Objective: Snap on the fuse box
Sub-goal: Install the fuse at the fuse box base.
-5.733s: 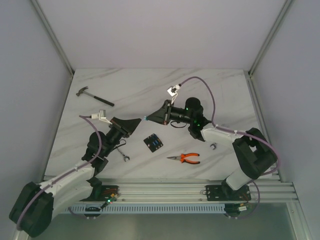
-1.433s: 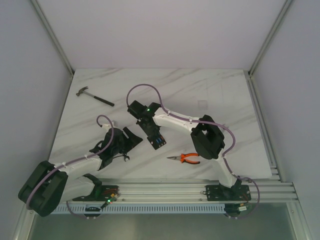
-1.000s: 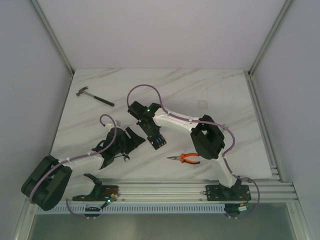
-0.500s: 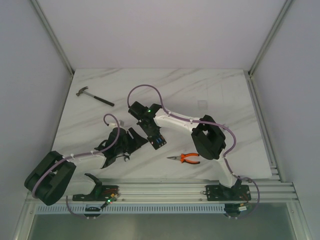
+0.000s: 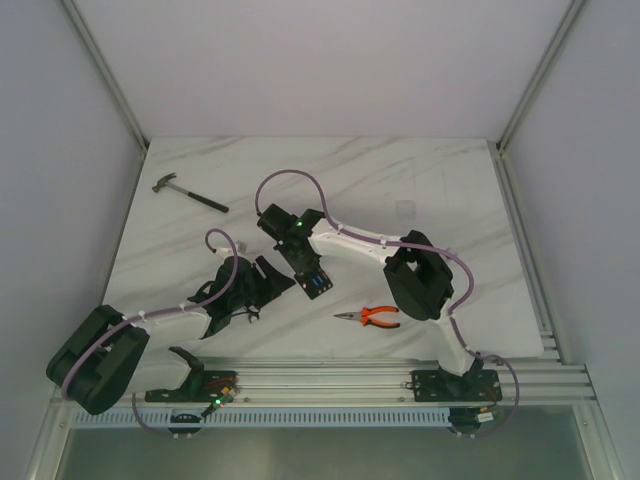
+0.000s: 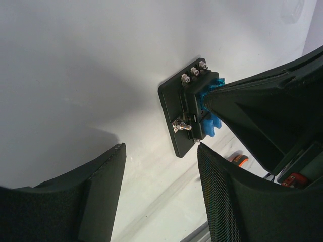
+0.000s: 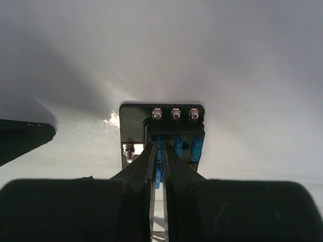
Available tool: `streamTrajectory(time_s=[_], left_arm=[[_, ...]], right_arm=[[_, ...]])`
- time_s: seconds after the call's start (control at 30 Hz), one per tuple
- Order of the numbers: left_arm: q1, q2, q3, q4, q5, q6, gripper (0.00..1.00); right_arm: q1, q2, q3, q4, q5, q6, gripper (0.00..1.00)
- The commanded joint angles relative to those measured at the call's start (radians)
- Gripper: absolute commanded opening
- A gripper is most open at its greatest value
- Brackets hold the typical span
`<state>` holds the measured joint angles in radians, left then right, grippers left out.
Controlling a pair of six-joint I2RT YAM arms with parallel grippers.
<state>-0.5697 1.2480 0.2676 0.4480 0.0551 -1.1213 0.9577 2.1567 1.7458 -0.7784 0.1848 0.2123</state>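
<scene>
The fuse box (image 5: 318, 287) lies flat on the table near the middle. It is a black plate with three screws and blue fuses in the right wrist view (image 7: 132, 121). My right gripper (image 5: 306, 266) stands over it, shut on a small blue fuse (image 7: 158, 176), tips on the slot face (image 7: 160, 147). My left gripper (image 5: 281, 276) is open and empty just left of the box. In the left wrist view its fingertips (image 6: 160, 146) straddle bare table, with the box (image 6: 171, 108) just beyond and the right finger (image 6: 262, 111) on top.
Orange-handled pliers (image 5: 372, 317) lie right of the box toward the front and show in the left wrist view (image 6: 238, 160). A hammer (image 5: 188, 194) lies at the far left. A small wrench (image 5: 250, 316) is partly under the left arm.
The right gripper carried the blue fuse from mid-air down onto the fuse box and has stayed there. The left gripper crept right, closer to the box's left edge.
</scene>
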Motion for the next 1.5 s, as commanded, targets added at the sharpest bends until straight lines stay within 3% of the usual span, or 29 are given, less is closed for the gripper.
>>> streamTrajectory(time_s=[0.0, 0.1, 0.2, 0.4, 0.53, 1.2, 1.47], left_arm=[[-0.002, -0.011, -0.007, -0.010, -0.007, -0.001, 0.67], [-0.003, -0.003, -0.004, -0.006, 0.002, 0.002, 0.67], [-0.008, 0.008, 0.001, 0.011, 0.010, 0.000, 0.67], [-0.017, 0.027, -0.007, 0.067, 0.011, -0.024, 0.63], [-0.023, 0.060, -0.003, 0.118, 0.018, -0.040, 0.60], [-0.034, 0.214, 0.054, 0.177, 0.056, -0.052, 0.48], [-0.036, 0.255, 0.080, 0.177, 0.068, -0.049, 0.43]], right_arm=[[-0.002, 0.067, -0.078, -0.045, 0.011, 0.011, 0.00], [-0.002, 0.016, -0.074, -0.020, -0.004, 0.006, 0.01], [-0.003, -0.036, -0.060, -0.001, -0.025, 0.010, 0.11], [-0.003, -0.091, -0.045, 0.020, -0.042, 0.029, 0.23], [-0.006, -0.101, -0.058, 0.020, -0.039, 0.037, 0.26], [-0.029, -0.091, -0.106, 0.066, -0.097, 0.027, 0.20], [-0.033, -0.080, -0.112, 0.066, -0.091, 0.027, 0.11]])
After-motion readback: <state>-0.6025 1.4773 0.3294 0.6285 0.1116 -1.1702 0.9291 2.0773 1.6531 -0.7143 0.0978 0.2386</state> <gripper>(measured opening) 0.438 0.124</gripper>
